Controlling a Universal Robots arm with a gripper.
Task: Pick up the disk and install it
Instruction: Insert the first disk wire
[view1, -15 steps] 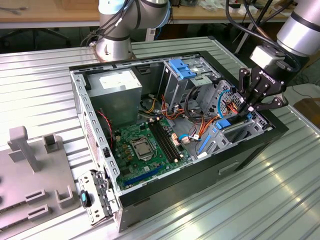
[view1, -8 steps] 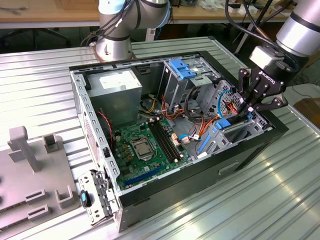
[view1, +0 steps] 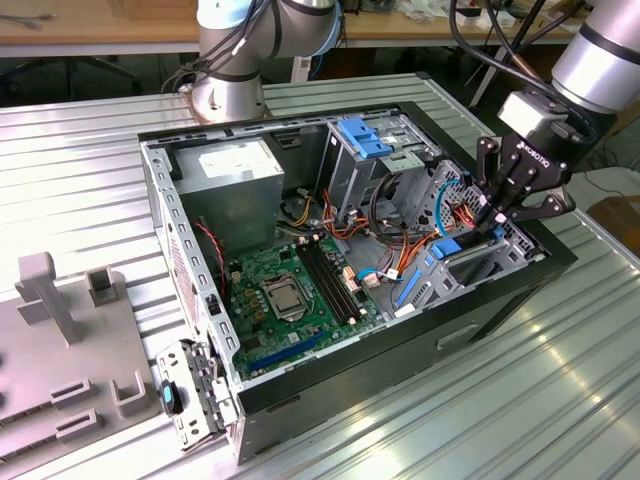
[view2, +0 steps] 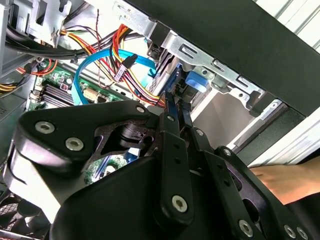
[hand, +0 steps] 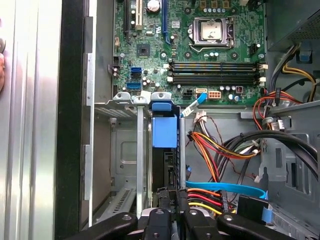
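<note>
The disk (hand: 164, 162) stands on edge in a slot of the metal drive bay (hand: 122, 150) at the front of the open computer case (view1: 400, 350), its blue plastic rail (hand: 164, 131) facing the motherboard. In the second wrist view the disk's blue rail (view2: 193, 82) shows just past the fingertips. My gripper (view1: 488, 222) hangs over that bay at the exterior view's right. In both wrist views its black fingers (hand: 182, 202) are drawn close together on the disk's near edge (view2: 177, 106).
Inside the case are the green motherboard (view1: 290, 290), a grey power-supply box (view1: 240, 170), a metal cage with a blue tab (view1: 365, 140) and bundled cables (hand: 220, 150). A hand (view2: 282, 180) rests beside the case. A grey fixture (view1: 60, 340) and a loose bracket (view1: 190, 395) lie at the exterior view's left.
</note>
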